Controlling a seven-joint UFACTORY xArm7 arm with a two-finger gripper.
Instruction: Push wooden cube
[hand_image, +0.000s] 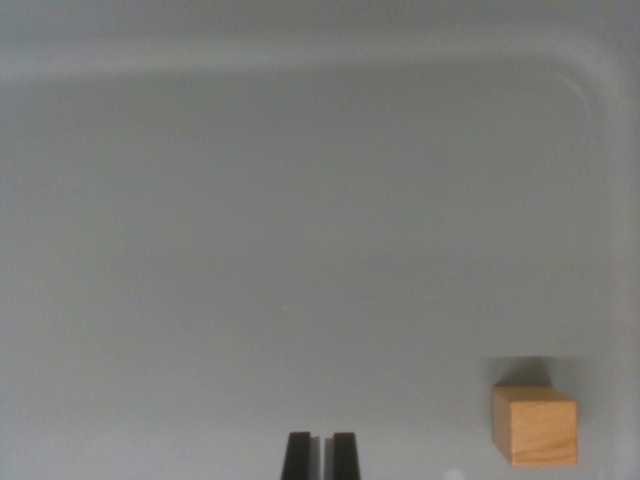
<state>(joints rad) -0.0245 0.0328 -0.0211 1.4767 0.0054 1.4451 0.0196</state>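
The black two-fingered gripper (320, 455) is sitting clenched, fingers nearly together and holding nothing. The small light-brown wooden cube (535, 426) is resting on the grey tray-like surface (300, 220) to the gripper's right in the wrist view, apart (no contact). The push is appearing not yet begun.

The surface (300, 250) is a plain, matte grey expanse with no markings. A raised rim (590, 90) runs along its far edge and curves down at the far right corner. Lighting is soft, even and diffuse.
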